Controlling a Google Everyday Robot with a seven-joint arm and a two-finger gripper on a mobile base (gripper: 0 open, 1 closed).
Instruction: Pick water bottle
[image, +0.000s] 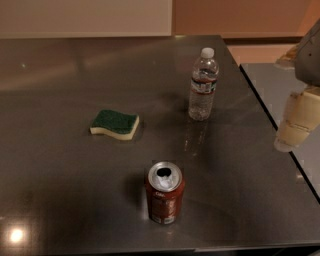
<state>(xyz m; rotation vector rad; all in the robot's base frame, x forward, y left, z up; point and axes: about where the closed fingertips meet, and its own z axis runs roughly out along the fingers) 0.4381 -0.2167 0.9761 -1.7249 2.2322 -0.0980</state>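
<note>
Water bottle (203, 85): small, clear, ribbed plastic, with a white cap and a dark-and-white label band around the upper body. It stands upright on the far right part of the desk (60, 200), near the right edge and back from the front. Nothing touches it.

Desk: dark grey, glossy top showing light reflections. It carries the three items listed here.

Soda can (164, 192): red, upright, top opened. It stands at the front centre of the desk, nearer the camera than the bottle and slightly left of it, well apart from it. It is shorter than the bottle.

Sponge (115, 125): green scouring face up, yellow body beneath. It lies flat to the left of the bottle, well apart from both bottle and can.

Pincer (291, 132): cream-coloured, at the right edge of the view. It hangs off the desk's right side, to the right of the bottle and apart from it. It holds nothing. It is open.
</note>
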